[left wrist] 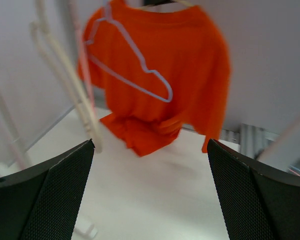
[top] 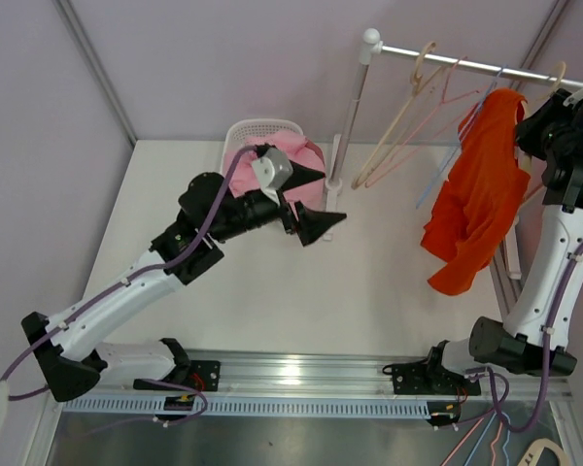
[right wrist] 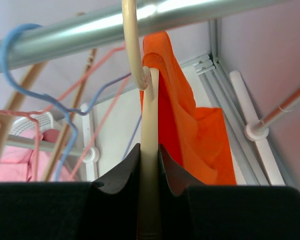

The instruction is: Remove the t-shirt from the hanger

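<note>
The right gripper [right wrist: 150,152] is clamped on the neck of the cream hanger [right wrist: 149,100], which hooks over the metal rail [right wrist: 90,27] and carries the orange t-shirt [top: 476,194] at the rail's right end, its hem drooping toward the table [top: 369,282]. The left gripper [top: 325,199] hangs in the air beside the white basket [top: 262,128], its 2 fingers spread wide, empty and aimed at the t-shirt

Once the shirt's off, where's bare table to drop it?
Widest bare table lies between the left gripper and the t-shirt, running toward the near edge. A smaller patch sits left of the basket. Crowded: under the hangers and round the rack pole.
</note>
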`<state>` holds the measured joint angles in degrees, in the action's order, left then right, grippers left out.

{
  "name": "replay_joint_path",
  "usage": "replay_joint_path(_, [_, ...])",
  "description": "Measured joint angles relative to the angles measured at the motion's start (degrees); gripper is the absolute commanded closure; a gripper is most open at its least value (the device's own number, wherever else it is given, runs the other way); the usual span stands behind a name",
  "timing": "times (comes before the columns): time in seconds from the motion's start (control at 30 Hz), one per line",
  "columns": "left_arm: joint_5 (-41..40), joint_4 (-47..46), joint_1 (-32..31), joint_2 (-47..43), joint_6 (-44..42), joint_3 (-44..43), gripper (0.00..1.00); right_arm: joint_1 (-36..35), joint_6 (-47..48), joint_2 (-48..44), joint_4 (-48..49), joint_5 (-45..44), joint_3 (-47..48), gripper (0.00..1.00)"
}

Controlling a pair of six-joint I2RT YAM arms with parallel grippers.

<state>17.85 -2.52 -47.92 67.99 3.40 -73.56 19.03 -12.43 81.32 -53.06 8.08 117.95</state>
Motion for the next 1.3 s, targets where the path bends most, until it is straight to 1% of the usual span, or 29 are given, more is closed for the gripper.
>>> replay_joint_path(0.07, [2.9, -2.1, -4.2, -0.5, -1.2, 1.2, 0.0, -1.2, -0.2, -1.7, -0.7, -0.5, -0.2, 1.0])
replay_joint_path(0.17, [5.3, -3.5, -9.6, 1.5, -2.8, 1.2, 0.0, -3.1, -0.6, -4.1, -1.6, -1.5, -0.5, 1.0])
replay_joint_path(0.27, [5.5, -3.8, -12.0, 5.8, -3.4, 1.2, 0.01, -3.8, -0.6, -4.6, -2.4, -2.4, -0.2, 1.0])
replay_joint_path(0.43, [4.8, -2.7, -12.0, 11.9, -3.4, 1.2, 0.01, -3.5, 0.0, 0.6, -4.4, -4.6, 4.8, 1.0])
replay_joint_path(0.67, [4.6, -2.5, -12.0, 12.6, -3.5, 1.2, 0.0, -2.4, 0.5, 11.3, -5.0, -5.7, 14.2, 1.0])
replay_joint_path(0.73, [4.4, -2.5, -12.0, 12.6, -3.5, 1.2, 0.0, -2.3, 0.5, 13.2, -4.9, -5.7, 15.9, 1.0])
replay_joint_path(0.97, [4.4, -2.4, -12.0, 12.7, -3.5, 1.0, 0.01, -2.1, 0.4, 13.9, -4.0, -5.7, 17.2, 1.0])
replay_joint_path(1.17, [4.3, -2.0, -12.0, 13.6, -3.5, -0.4, 0.0, -0.9, 0.4, 15.8, -3.7, -5.5, 21.9, 1.0])
replay_joint_path(1.3, [4.4, -2.1, -12.0, 13.7, -3.7, -0.5, 0.0, -0.5, 0.3, 16.4, -1.8, -3.9, 21.6, 1.0])
